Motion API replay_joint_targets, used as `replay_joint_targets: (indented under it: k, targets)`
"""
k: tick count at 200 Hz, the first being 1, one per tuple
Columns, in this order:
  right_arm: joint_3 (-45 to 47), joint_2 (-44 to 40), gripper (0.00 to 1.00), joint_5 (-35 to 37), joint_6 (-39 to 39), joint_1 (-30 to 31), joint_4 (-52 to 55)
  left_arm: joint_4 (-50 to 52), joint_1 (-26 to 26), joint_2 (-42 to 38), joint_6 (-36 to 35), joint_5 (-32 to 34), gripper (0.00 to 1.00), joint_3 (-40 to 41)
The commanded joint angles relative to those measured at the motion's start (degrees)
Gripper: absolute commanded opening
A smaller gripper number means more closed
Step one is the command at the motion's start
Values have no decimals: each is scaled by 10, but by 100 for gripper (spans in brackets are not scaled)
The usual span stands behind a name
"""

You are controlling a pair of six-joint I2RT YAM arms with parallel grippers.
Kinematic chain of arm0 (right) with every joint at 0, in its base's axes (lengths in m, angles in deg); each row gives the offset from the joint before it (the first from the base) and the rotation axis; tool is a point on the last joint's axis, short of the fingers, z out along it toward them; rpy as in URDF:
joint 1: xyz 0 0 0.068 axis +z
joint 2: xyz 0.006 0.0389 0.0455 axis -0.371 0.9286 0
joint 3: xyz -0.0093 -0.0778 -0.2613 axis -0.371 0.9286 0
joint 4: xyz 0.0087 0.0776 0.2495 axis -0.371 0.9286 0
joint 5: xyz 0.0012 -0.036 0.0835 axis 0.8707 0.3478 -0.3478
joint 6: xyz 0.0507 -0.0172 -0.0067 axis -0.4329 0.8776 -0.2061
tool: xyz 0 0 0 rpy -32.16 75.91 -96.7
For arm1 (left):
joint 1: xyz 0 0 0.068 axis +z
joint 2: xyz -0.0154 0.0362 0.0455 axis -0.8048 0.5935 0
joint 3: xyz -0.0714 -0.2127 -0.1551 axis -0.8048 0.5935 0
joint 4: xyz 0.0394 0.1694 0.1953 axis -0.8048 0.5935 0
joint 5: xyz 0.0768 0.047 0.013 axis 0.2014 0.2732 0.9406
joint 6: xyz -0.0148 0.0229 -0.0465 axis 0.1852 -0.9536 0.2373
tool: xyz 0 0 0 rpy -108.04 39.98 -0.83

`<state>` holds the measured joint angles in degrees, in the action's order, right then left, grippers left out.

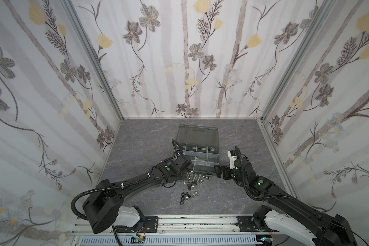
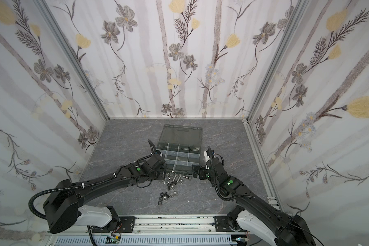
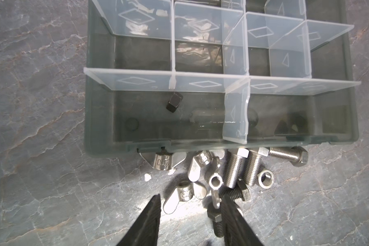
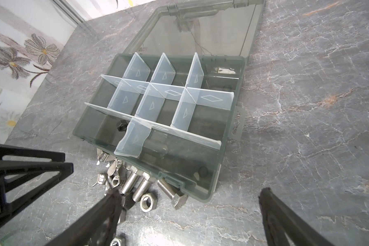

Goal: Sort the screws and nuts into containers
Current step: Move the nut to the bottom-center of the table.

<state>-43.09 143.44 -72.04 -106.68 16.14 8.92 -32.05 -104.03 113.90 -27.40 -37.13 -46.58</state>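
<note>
The left jaws stand partly open and clenched on nothing. Their fingers (image 3: 151, 219) hang low over the loose pile. A wing nut (image 3: 179, 196) lies on the table (image 1: 232, 191) just beyond the tips. A black screw (image 3: 216, 223) lies close against the inner side of one finger; whether it touches cannot be told. The right jaws are spread wide and hold nothing. One of their fingers (image 4: 285, 223) is over bare table and the other is over the edge of the pile, with the case's near right corner between them. The case (image 3: 98, 106) sits mid-table toward the far edge, with its lid (image 1: 197, 134) folded back flat toward that edge. Pale dividers (image 3: 200, 83) split it into containers (image 3: 147, 119). A black nut (image 3: 174, 103) rests in the near left container, just beside the cross divider. Nothing else can be made out for certain in the other containers. Three silver screws (image 3: 234, 168) lie on the table, two of them with their heads against the case's near wall. Beside them are a silver nut (image 3: 265, 177) and more wing nuts. Both top views show this pile between the case and the near edge. Closer to the near edge, apart from the pile, is a small cluster of black and silver nuts (image 1: 186, 196).
</note>
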Motion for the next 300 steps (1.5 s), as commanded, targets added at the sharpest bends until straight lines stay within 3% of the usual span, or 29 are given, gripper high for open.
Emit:
replay_joint_targets:
  k: [1, 71, 129, 300]
  targets:
    - [1, -4, 100, 0, -2, 1, -3, -1, -14, -7, 22, -5, 49, 20]
    - [14, -15, 100, -3, -13, 1, 0, -1, -72, -18, 82, -26, 49, 76]
    - [17, -14, 100, -4, -15, 1, -3, -1, -83, -32, 115, -24, 47, 111]
    - [32, -26, 100, -5, -21, 1, -6, -13, -113, 20, 117, -39, 46, 99]
